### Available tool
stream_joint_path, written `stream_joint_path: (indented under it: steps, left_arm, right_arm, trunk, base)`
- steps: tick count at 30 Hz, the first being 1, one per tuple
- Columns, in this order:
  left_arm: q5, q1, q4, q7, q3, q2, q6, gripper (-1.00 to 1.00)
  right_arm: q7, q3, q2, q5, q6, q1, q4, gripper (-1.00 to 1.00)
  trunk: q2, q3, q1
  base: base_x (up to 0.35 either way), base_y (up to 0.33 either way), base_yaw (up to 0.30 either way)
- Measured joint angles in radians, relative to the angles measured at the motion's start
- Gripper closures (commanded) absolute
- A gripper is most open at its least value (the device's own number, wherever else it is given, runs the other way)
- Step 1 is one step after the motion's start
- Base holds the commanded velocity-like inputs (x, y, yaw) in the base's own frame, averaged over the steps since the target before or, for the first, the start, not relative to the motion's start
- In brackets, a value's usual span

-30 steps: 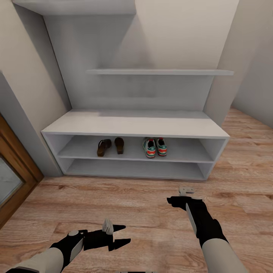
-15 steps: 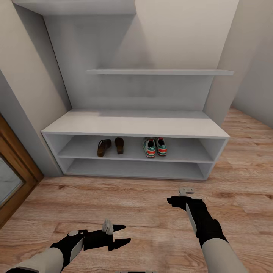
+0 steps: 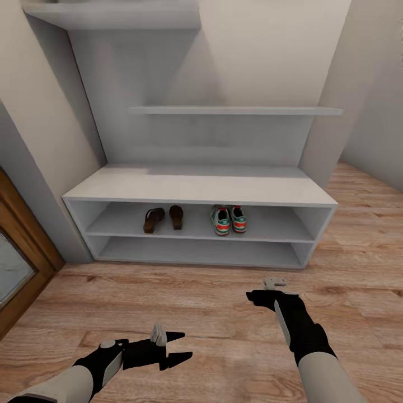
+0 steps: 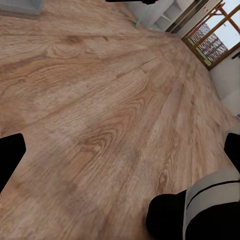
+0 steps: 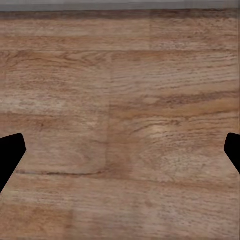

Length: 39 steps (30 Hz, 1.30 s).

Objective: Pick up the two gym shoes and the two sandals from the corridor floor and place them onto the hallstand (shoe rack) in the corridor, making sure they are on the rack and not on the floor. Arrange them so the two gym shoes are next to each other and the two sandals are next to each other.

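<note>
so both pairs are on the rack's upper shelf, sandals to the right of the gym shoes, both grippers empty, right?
Not quite: the sandals sit to the left of the gym shoes, as the head view shows. The rest holds: both pairs are on the rack's upper shelf, and the left gripper and right gripper are empty.

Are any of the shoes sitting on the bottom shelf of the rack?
No: in the head view the sandals and the gym shoes all stand on the upper shelf tier of the hallstand.
</note>
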Motion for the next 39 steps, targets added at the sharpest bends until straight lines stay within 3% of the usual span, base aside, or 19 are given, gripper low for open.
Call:
stream_joint_path:
  steps: [9,13,16,22,27,33,35,36,39]
  left_arm:
    - [0.000,0.000,0.000,0.000,0.000,0.005,0.000,-1.00]
    - [0.000,0.000,0.000,0.000,0.001,0.016,0.000,-1.00]
    - [0.003,0.000,0.000,0.000,0.003,0.038,0.000,-1.00]
    - [0.007,0.000,0.000,0.000,0.004,0.063,0.000,-1.00]
    - [0.008,0.000,0.000,0.000,0.006,0.069,0.000,-1.00]
    - [0.014,0.000,-0.001,0.000,0.008,0.094,0.001,-1.00]
    - [0.029,0.000,-0.001,0.000,0.008,0.102,0.002,-1.00]
    - [0.051,0.000,-0.001,0.000,0.008,0.105,0.002,-1.00]
    - [0.067,0.000,-0.001,0.000,0.008,0.106,0.002,-1.00]
  right_arm:
    - [0.001,0.000,0.000,-0.006,0.000,0.000,0.017,-1.00]
    - [0.003,0.001,0.000,-0.055,0.000,0.000,0.057,-1.00]
    - [0.003,0.001,-0.001,-0.147,-0.001,0.000,0.105,-1.00]
    - [0.008,0.001,-0.005,-0.249,-0.002,0.000,0.211,-1.00]
    - [0.009,0.002,-0.008,-0.272,-0.002,0.000,0.290,-1.00]
    - [0.013,0.003,-0.007,-0.278,-0.004,0.000,0.323,-1.00]
    - [0.051,0.003,-0.008,-0.278,-0.004,0.000,0.326,-1.00]
    - [0.141,0.004,-0.008,-0.277,-0.005,0.000,0.329,-1.00]
    - [0.231,0.004,-0.008,-0.272,-0.006,0.000,0.336,-1.00]
  trunk:
    - [0.002,0.035,-0.004]
    - [0.003,0.050,-0.006]
    - [0.004,0.062,-0.007]
    - [0.005,0.085,-0.010]
    - [0.006,0.104,-0.012]
    - [0.008,0.128,-0.015]
    - [0.008,0.135,-0.016]
    - [0.008,0.139,-0.016]
    - [0.009,0.151,-0.018]
  base:
    - [0.000,0.000,0.000]
    - [0.000,0.000,0.000]
    - [0.000,0.000,0.000]
    - [0.000,0.000,0.000]
    - [0.000,0.000,0.000]
    - [0.000,0.000,0.000]
    - [0.000,0.000,0.000]
    - [0.000,0.000,0.000]
    - [0.000,0.000,0.000]
